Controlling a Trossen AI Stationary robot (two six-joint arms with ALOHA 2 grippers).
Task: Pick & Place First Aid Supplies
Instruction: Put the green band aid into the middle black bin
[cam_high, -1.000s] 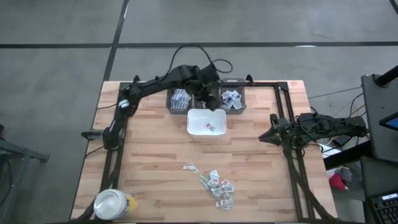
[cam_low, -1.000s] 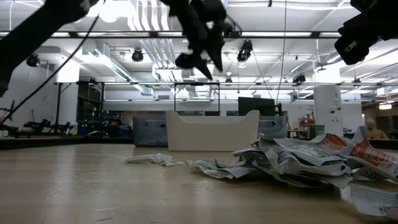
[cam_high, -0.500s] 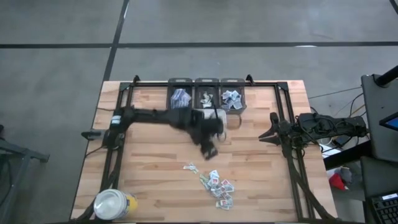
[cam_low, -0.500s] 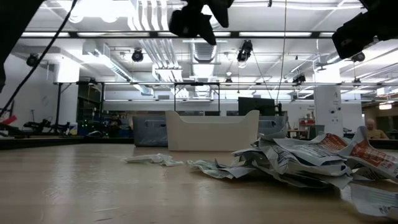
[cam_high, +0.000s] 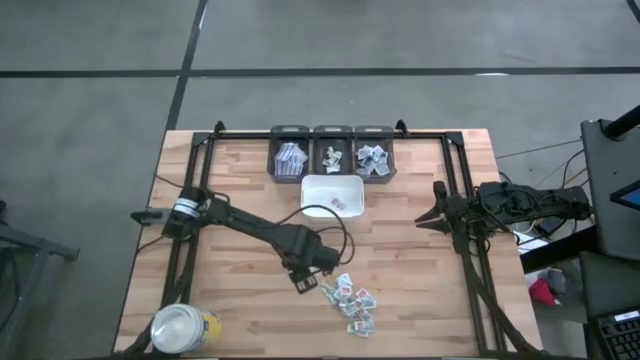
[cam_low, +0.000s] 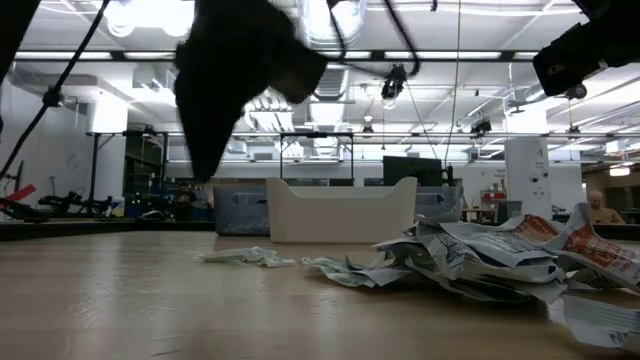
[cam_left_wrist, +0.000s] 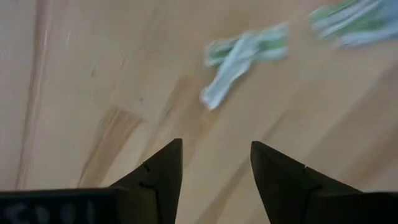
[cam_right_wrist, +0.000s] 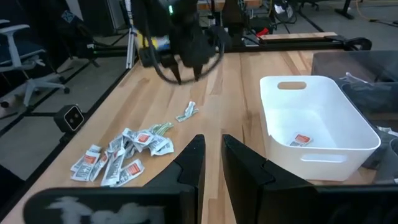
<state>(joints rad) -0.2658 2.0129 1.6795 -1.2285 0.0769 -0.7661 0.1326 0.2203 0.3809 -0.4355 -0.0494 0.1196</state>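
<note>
The first aid supplies lie as a loose pile of packets on the wooden table toward its near edge. The pile also shows in the right wrist view. One green-and-white packet lies apart at the pile's left. My left gripper hangs open above the table beside that lone packet, fingers pointing down, nothing between them. A white tray stands mid-table with one packet inside. My right gripper waits at the right edge, a narrow gap between its fingers, which hold nothing.
Three dark bins with sorted packets stand in a row behind the tray at the far edge. A white-lidded yellow jar sits at the near left corner. Bare wood lies left of the pile and between tray and pile.
My left gripper has swung from over the tray and bins toward the table's near edge and come down. It now hangs low beside the lone packet at the pile's left. The packets have not moved.
</note>
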